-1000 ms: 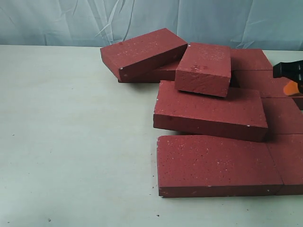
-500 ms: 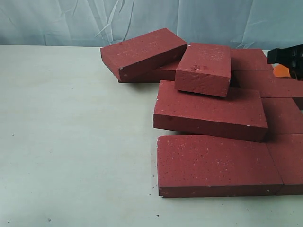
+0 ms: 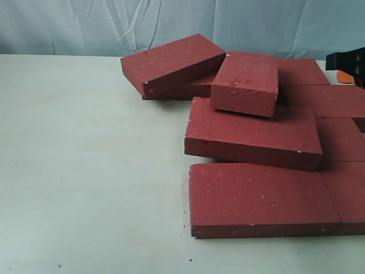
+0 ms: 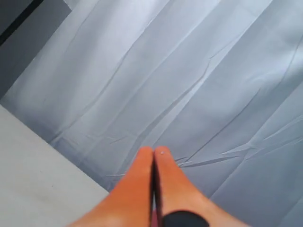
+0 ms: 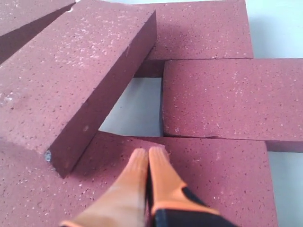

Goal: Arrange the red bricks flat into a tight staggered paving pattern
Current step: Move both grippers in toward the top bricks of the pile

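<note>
Several dark-red bricks [image 3: 251, 132] crowd the right half of the table. A square-looking brick [image 3: 246, 81] leans tilted on top of others. Another brick [image 3: 171, 61] lies slanted at the back. A large one [image 3: 259, 197] lies flat at the front. My right gripper [image 3: 346, 64] shows at the far right edge, above the back bricks. Its orange fingers are shut and empty [image 5: 147, 152] over a flat brick [image 5: 222, 175], beside the tilted brick [image 5: 71, 80]. My left gripper [image 4: 154, 150] is shut, empty, facing the blue curtain; it is out of the exterior view.
A pale table [image 3: 85, 160] stretches bare to the left of the bricks. A creased blue curtain [image 3: 171, 23] hangs behind it. A small gap of bare table [image 5: 135, 106] shows between bricks in the right wrist view.
My right gripper has risen and is still at the right edge of the exterior view. The bricks have not moved.
</note>
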`<state>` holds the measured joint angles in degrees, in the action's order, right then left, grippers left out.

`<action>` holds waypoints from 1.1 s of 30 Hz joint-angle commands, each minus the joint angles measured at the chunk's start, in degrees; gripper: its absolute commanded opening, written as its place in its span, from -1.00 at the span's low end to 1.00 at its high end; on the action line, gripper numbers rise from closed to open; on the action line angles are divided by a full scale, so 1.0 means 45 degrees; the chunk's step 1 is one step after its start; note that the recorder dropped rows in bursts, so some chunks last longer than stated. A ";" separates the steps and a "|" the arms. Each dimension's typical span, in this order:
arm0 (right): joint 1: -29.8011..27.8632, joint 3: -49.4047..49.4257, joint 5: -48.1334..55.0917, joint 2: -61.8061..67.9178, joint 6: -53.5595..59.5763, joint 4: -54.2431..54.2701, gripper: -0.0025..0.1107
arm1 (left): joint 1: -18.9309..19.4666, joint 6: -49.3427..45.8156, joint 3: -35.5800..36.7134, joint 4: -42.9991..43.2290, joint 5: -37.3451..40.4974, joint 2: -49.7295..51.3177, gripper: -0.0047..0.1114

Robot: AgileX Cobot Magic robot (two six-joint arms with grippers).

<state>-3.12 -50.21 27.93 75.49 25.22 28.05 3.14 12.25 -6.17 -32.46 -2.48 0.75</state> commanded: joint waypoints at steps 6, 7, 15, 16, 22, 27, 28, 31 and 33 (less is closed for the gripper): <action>-0.0053 -0.3074 0.2745 0.1777 0.0404 -0.0259 -0.97 | -0.0099 -0.2322 -0.4519 0.3472 0.3356 0.7343 -0.92; -0.0053 -0.3186 0.2721 0.1873 0.0404 -0.0259 -0.97 | -0.0099 -0.2804 -0.5084 0.3343 0.3748 0.8128 -0.92; -0.0053 -0.3673 0.2395 0.2733 0.0294 -0.0510 -0.97 | -0.0425 -0.8060 -0.9475 -0.0377 0.6752 1.3505 -0.92; -0.0053 -0.3721 0.2371 0.2879 0.0190 -0.0407 -0.97 | -0.0577 -0.8682 -0.9836 -0.0973 0.6835 1.4075 -0.92; -0.0053 -0.3757 0.2143 0.3173 0.0043 -0.0461 -0.97 | -0.2099 -1.0719 -1.1670 -0.3015 0.6777 1.6939 -0.92; -0.0053 -0.3875 0.2238 0.3391 0.0043 -0.0461 -0.97 | -0.3345 -1.0812 -1.2879 -0.3015 0.6961 1.9071 -0.92; -0.0053 -0.3935 0.2356 0.3477 0.0043 -0.0461 -0.97 | -0.3596 -1.0812 -1.3161 -0.3015 0.7117 1.9438 -0.92; -0.0053 -0.4304 0.2757 0.3777 0.0043 -0.0492 -0.97 | -0.4264 -1.0812 -1.4047 -0.3015 0.7195 2.0392 -0.92; -0.0026 -0.4638 0.3170 0.4032 0.0043 -0.0590 -0.97 | -0.4575 -1.0812 -1.4648 -0.3015 0.7308 2.0992 -0.92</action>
<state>-3.12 -69.21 40.20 92.52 25.54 26.06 -15.54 -36.04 -68.76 -45.14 29.80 92.05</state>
